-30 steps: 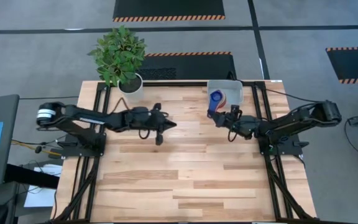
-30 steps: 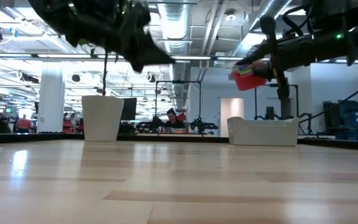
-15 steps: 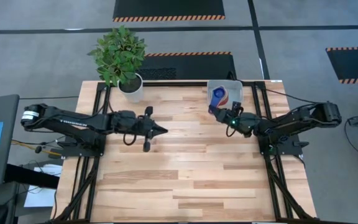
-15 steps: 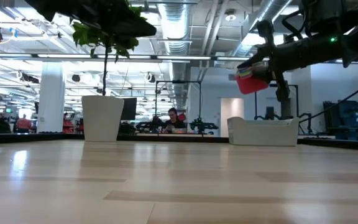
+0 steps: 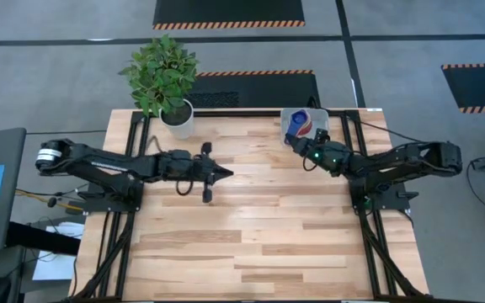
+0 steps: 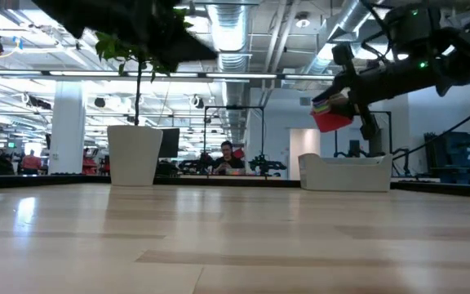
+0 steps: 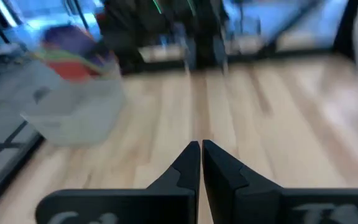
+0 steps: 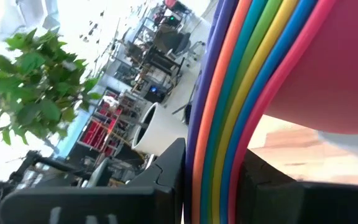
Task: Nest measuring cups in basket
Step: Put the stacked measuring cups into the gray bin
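While the overhead camera shows only blue and red at the table's far right corner, the right wrist view reveals the nested stack of small round plastic measuring cups (image 8: 253, 93) as rainbow handle edges clamped in the right gripper (image 5: 300, 140), held in the air over the translucent grey-blue rectangular plastic basket (image 6: 345, 173); the left gripper (image 7: 201, 163), fingers pressed together and empty, hangs over mid-table

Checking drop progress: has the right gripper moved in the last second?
Yes. The right gripper carried the measuring cups toward the table's far edge, over the basket.
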